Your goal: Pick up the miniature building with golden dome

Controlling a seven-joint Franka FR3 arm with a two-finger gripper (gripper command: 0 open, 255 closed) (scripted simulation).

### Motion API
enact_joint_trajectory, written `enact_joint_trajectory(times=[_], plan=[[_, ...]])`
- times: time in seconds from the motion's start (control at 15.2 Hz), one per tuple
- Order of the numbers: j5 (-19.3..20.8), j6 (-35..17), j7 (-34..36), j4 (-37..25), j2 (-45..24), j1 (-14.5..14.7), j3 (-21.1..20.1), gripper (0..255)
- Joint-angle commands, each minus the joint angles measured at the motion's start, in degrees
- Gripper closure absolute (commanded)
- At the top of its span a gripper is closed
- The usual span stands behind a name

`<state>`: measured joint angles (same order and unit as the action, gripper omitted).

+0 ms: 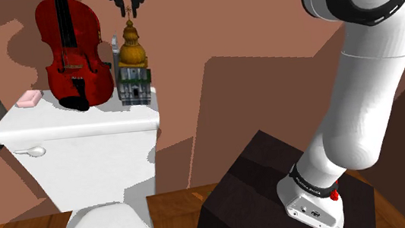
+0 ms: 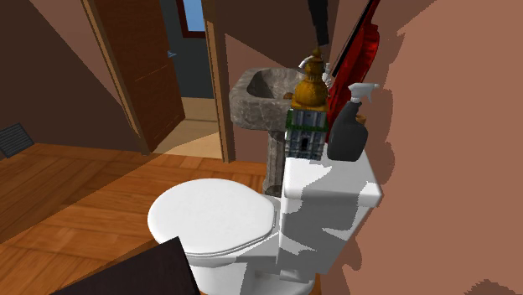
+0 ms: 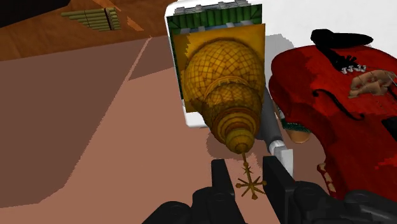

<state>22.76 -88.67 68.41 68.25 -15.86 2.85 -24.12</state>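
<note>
- Shoulder view: sited beside and behind the stand (image 1: 278, 201), facing the front of the toilet tank (image 1: 81, 136) at middle range. The gripper (image 1: 128, 3) hangs at the frame's top edge.
- Second exterior view: sited off the tank's end, looking along the wall at middle range.
- Wrist view: looks straight down along the gripper, close over the miniature building (image 3: 219, 83).
- Shared by all three: the building beneath the gripper, the violin (image 3: 331, 95) just beside it, and the tank top.

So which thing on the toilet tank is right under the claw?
The little building with the golden dome: the open gripper hangs straight above its spire. The red violin, pink soap and spray bottle sit off to the side.
</note>
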Motion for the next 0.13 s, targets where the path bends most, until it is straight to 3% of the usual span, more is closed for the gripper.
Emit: enact_joint_trajectory(times=[0.0, 0.07], plan=[[0.39, 1.38, -0.23, -2.2, -0.81, 0.45, -0.02, 255], [0.38, 1.37, -0.23, -2.18, -0.8, 0.44, -0.01, 255]])
